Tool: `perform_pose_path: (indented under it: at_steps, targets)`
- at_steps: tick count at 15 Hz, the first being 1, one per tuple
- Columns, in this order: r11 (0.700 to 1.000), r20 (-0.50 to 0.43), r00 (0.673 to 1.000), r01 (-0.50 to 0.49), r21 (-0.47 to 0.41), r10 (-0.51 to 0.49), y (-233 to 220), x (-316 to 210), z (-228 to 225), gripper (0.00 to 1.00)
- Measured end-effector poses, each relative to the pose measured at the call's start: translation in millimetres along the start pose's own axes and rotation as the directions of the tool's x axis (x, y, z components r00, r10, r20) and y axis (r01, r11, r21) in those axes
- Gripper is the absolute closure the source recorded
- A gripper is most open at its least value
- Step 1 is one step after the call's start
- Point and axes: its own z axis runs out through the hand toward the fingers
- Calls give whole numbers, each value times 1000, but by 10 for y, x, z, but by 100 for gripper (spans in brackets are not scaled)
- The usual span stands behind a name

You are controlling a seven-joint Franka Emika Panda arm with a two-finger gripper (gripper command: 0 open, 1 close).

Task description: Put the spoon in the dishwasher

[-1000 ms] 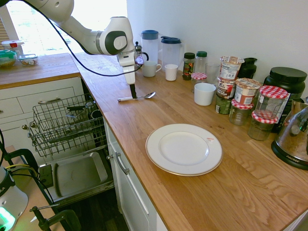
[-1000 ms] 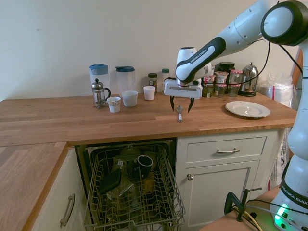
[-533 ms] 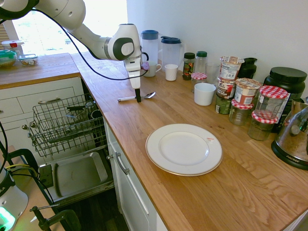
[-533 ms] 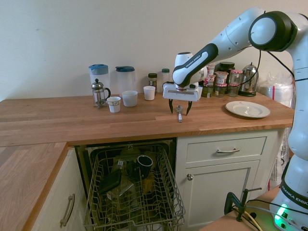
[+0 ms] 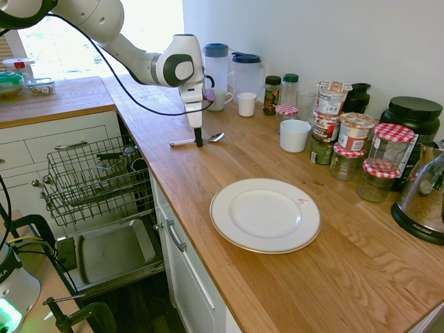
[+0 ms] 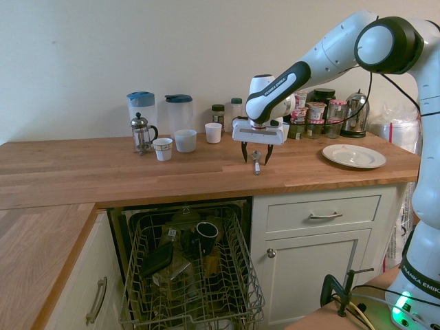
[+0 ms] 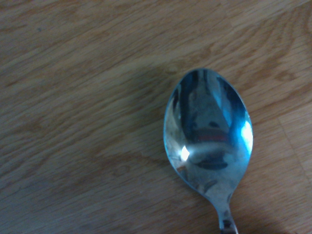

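The first exterior view looks down along the counter (image 5: 333, 277), the second faces its front, both sharing the plate (image 6: 354, 156); the wrist view is closest.

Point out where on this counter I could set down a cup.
There's bare wood between the plate and the spoon, and a broad stretch left of the coffee press. It's crowded along the wall, around the jars and kettle.

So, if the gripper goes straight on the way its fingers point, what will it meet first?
Probably the spoon, or the wooden counter around it; exact depth is unclear. The gripper is open above them.
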Motion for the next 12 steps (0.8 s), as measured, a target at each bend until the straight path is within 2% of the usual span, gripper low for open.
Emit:
perform_pose_path:
  at_steps: [12]
  targets:
    - [1000, 42, 999, -1, 7, 0, 1, 59, 18, 100]
